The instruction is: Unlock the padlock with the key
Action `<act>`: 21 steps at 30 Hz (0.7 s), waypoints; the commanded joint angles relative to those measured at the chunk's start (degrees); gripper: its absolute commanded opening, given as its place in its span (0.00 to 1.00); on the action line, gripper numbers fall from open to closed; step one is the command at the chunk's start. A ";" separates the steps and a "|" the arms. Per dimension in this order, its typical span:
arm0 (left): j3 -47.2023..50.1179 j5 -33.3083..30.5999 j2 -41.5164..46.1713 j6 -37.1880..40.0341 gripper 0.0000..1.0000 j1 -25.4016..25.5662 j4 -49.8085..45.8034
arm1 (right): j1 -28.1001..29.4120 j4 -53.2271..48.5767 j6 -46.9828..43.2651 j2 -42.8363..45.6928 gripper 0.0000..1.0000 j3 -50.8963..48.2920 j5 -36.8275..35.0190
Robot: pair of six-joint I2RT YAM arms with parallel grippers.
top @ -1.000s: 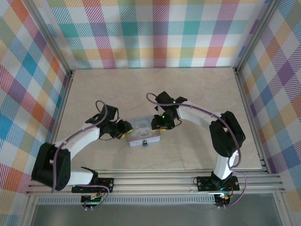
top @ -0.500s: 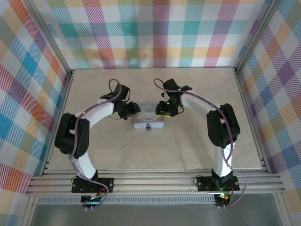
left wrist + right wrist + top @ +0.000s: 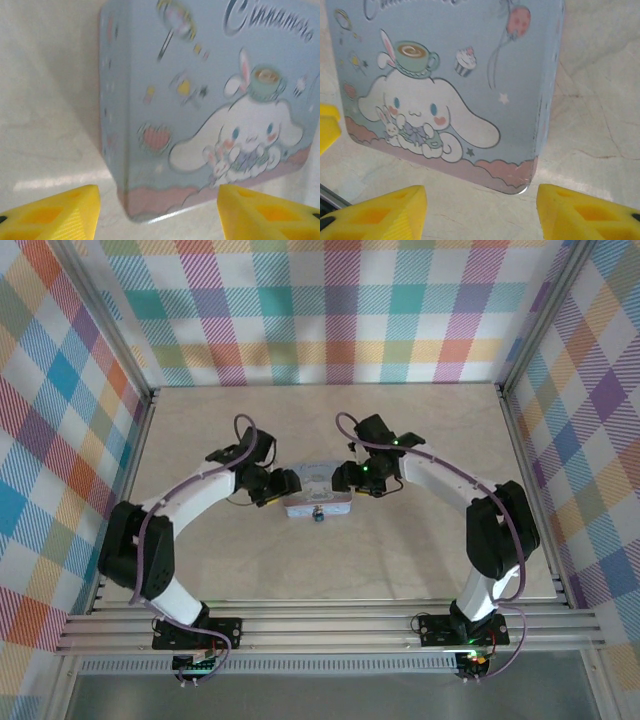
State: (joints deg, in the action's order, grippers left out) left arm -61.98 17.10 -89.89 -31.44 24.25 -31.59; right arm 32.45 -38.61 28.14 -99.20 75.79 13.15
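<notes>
Item: padlock (image 3: 318, 516), at tin's (image 3: 316, 499) 6 o'clock edge, apparently unopened. Left end effector (image 3: 157, 200) and right end effector (image 3: 481, 195) at tin's 9 and 3 o'clock, fingers spread, empty. Unlocking outstanding.

padlock (image 3: 318, 515): 1 | tin (image 3: 312, 497): 1 | robot arms (image 3: 195, 498) (image 3: 445, 480): 2 | table (image 3: 400, 560): 1 | plaid walls (image 3: 330, 310): 3

The pastel blue tin (image 3: 200, 100) with the cartoon dog carries cursive lettering (image 3: 270, 22) along one edge of its lid. In the left wrist view it reads "Cinnamoro", and the word runs off the right edge of the frame. In the right wrist view the same script is cut off at the upper edge, too cropped to read.
</notes>
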 commanded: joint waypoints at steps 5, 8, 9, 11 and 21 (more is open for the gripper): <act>6.27 7.31 -0.19 -1.87 0.58 0.23 10.88 | 0.37 2.42 -0.77 -3.83 0.55 0.18 1.26; 6.03 7.14 -2.70 -2.85 0.54 0.29 13.50 | 0.34 1.77 -2.77 -6.94 0.52 3.78 0.59; 5.48 7.08 -3.73 -3.05 0.54 0.33 13.94 | 0.29 1.82 -3.47 -7.83 0.51 5.00 0.13; 4.38 6.91 -5.51 -3.47 0.52 0.36 14.81 | 0.04 1.42 -4.76 -9.96 0.48 7.75 -0.15; -10.01 1.90 -16.54 -1.40 0.50 0.26 8.79 | -0.98 -5.65 -9.35 -25.93 0.43 30.87 -2.51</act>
State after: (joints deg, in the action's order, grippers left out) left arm -67.99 19.09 -101.49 -35.48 23.09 -21.54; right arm 29.12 -44.71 20.32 -121.32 101.65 7.81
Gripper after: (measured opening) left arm 0.504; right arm 0.435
